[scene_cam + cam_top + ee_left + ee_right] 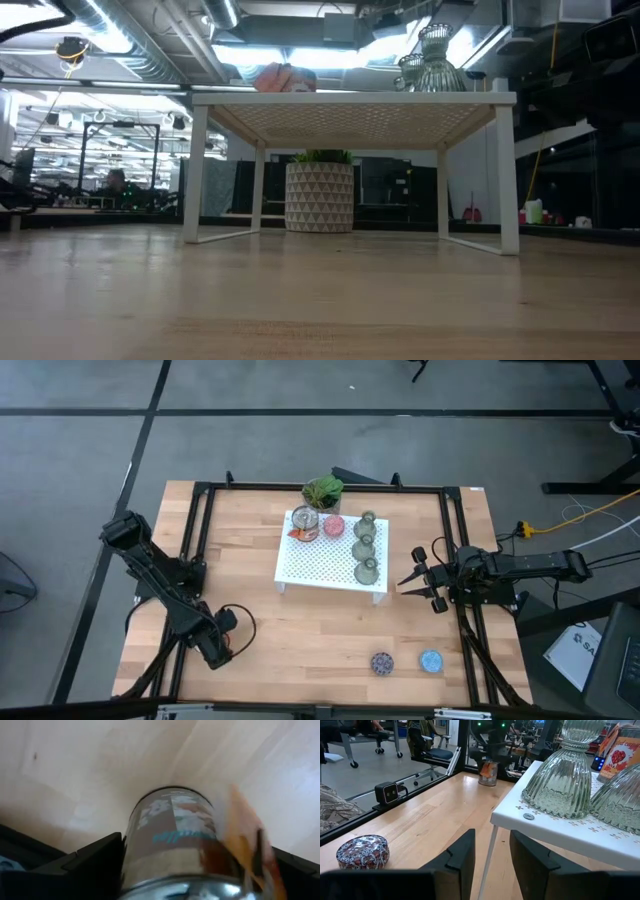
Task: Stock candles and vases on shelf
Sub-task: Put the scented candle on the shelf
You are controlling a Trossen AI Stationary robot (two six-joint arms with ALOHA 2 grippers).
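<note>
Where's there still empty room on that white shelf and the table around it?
The shelf is bare across its front-left, bordered by the tin candle and pink candle behind and three vases on the right; its back and right edges are crowded. The table is open in front of the shelf, between the left gripper and two loose candles.

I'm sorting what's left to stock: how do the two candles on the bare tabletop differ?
The dark patterned candle has a mottled dark top; the light blue candle is patterned too, but pale. The dark one lies nearer the table's middle, the light blue one nearer the table's right edge. Both are short, round and on the wooden tabletop, not the shelf.
</note>
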